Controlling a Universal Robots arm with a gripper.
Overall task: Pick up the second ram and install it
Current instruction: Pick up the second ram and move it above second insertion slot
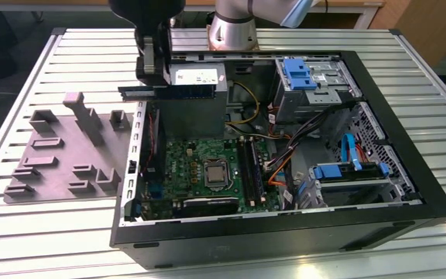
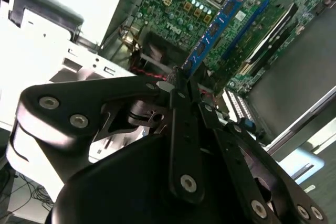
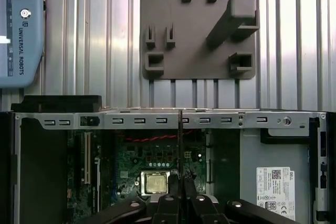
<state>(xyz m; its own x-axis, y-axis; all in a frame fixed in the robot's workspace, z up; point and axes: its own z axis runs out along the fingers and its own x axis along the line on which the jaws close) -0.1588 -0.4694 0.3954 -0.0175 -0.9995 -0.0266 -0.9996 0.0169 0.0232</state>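
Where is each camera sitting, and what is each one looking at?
Exterior view: off the arm, looking down on the open computer case and grey tray; the arm and gripper show, clamping the second ram.
First wrist view: on the wrist, looking down past the gripper at the motherboard and grey tray.
Second wrist view: on the wrist, looking along the gripper and second ram toward the motherboard.
Shared: both wrist views show gripper, second ram and motherboard.

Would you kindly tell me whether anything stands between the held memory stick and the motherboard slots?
Nothing visible does. The gripper holds the second ram in the air above the open case. The slots lie bare on the board below. The orange cables run beside them on the exterior view's right, seemingly not over them.
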